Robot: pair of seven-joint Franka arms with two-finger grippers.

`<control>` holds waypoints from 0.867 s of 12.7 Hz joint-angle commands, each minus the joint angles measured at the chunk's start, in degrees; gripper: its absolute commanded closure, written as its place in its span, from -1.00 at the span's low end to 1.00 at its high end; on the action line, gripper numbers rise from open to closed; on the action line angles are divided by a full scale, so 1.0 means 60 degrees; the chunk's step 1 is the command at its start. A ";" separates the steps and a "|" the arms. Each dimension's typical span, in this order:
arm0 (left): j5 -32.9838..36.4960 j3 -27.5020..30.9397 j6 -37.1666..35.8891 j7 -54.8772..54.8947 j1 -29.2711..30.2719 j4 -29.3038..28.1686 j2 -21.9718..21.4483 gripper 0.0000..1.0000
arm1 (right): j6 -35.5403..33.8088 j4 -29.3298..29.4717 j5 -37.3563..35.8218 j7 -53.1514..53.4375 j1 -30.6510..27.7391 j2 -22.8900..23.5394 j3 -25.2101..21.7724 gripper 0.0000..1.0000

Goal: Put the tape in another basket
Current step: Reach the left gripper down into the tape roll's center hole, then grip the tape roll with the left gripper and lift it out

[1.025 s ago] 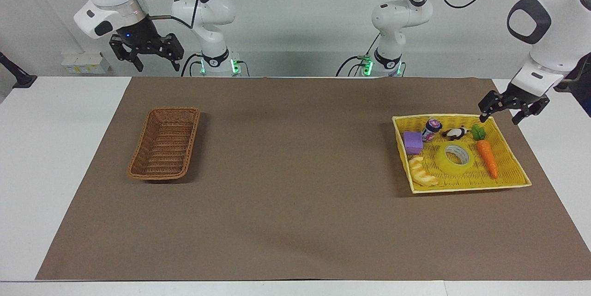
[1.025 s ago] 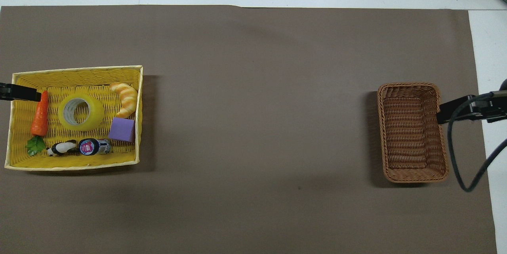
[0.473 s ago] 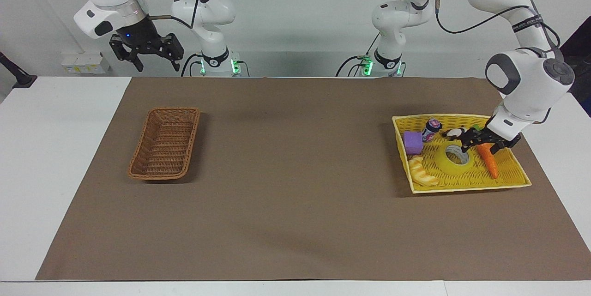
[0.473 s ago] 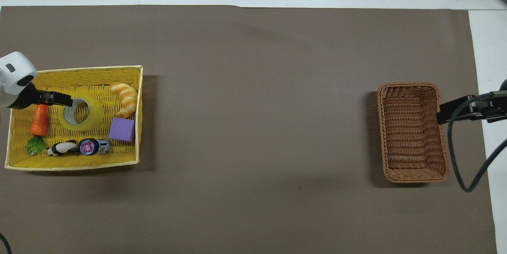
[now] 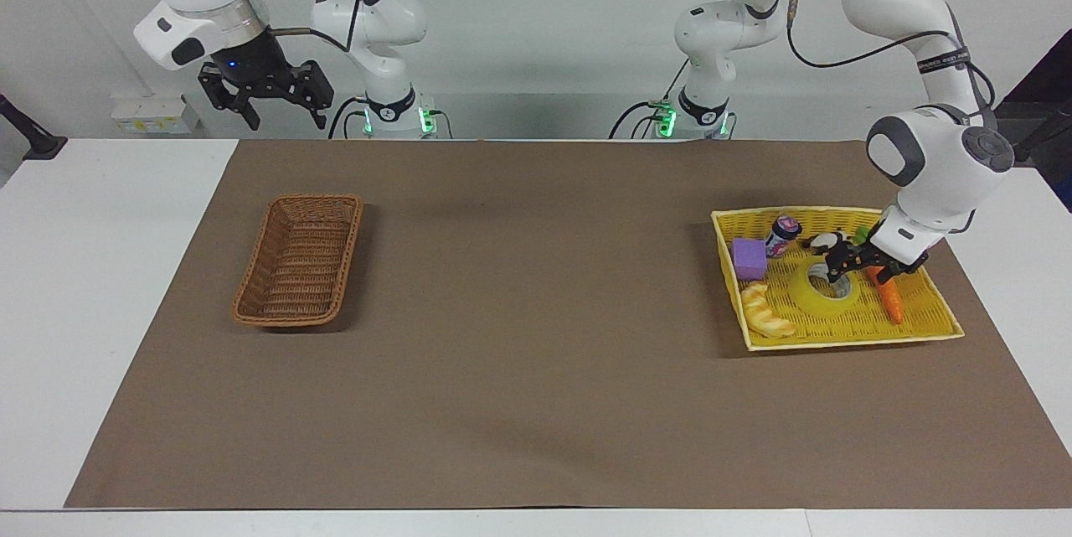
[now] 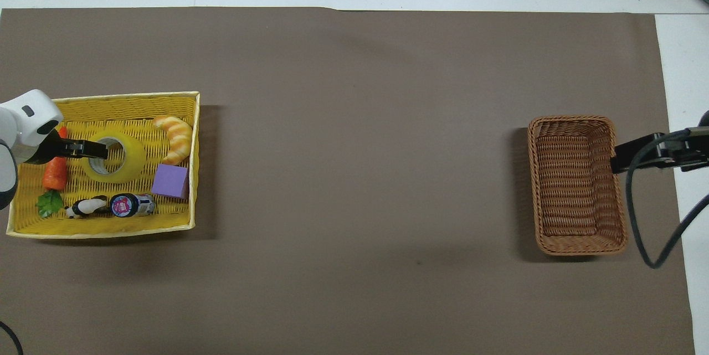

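Your left gripper [image 5: 840,266] is low over the tape [image 5: 825,289] in the yellow tray [image 5: 921,334], fingers spread to straddle the roll's wall, while your right gripper [image 5: 264,97] waits open above the wicker basket [image 5: 299,260] at its own end.

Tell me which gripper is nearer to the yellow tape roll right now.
Left. The left gripper is down at the tape roll in the yellow tray, at its rim. The right gripper waits raised near the wicker basket at the right arm's end.
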 commanded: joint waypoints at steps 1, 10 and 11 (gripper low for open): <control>-0.0160 -0.0080 0.0636 0.0348 0.0236 -0.0501 -0.0021 -1.00 | -0.0191 0.0157 0.0012 -0.0112 -0.0019 0.0038 0.0007 -1.00; -0.0160 -0.0080 0.1076 0.0436 0.0134 -0.0385 0.0360 0.56 | 0.1066 -0.1160 0.0012 -0.0288 0.0011 -0.0592 0.0022 -1.00; -0.0160 -0.0080 0.1076 0.0480 0.0105 -0.0370 0.0331 0.81 | 0.1127 -0.1394 0.0027 -0.0288 0.0069 -0.0723 0.0022 -1.00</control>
